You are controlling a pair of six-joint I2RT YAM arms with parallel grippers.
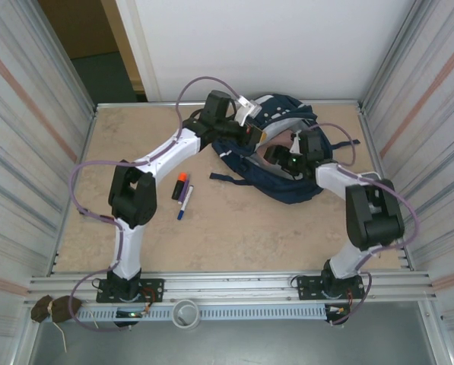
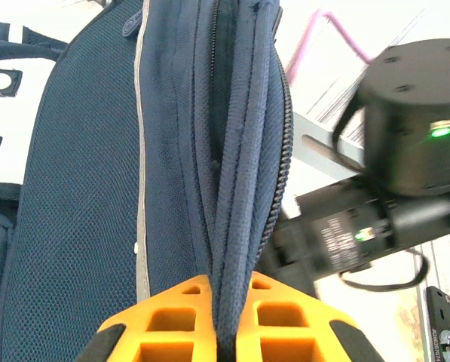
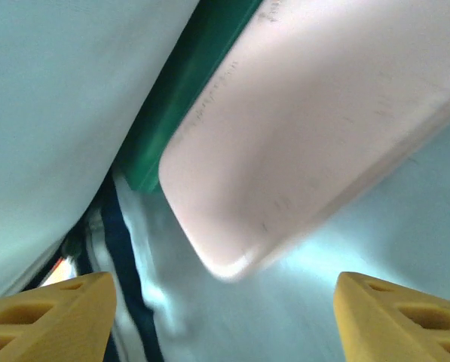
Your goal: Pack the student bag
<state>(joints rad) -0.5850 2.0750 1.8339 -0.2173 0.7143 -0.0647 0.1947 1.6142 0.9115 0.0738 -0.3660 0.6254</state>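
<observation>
The navy student bag (image 1: 287, 163) lies at the back middle of the table, its mouth held open. My left gripper (image 2: 223, 332) is shut on the bag's zippered edge (image 2: 236, 173), the fabric pinched between the orange fingers (image 2: 172, 324). My right gripper (image 3: 225, 317) is inside the bag, open, its yellow fingers (image 3: 51, 313) wide apart with nothing between them. Just above them a pale pink flat object (image 3: 307, 128) rests against a green one (image 3: 187, 98) within the light lining (image 3: 270, 309). From above, the right wrist (image 1: 299, 152) reaches into the bag's opening.
An orange-capped black marker (image 1: 180, 185) and a blue-capped white pen (image 1: 185, 203) lie on the table left of the bag. Corrugated walls close in both sides. The left arm (image 1: 166, 156) stretches across to the bag's upper left edge.
</observation>
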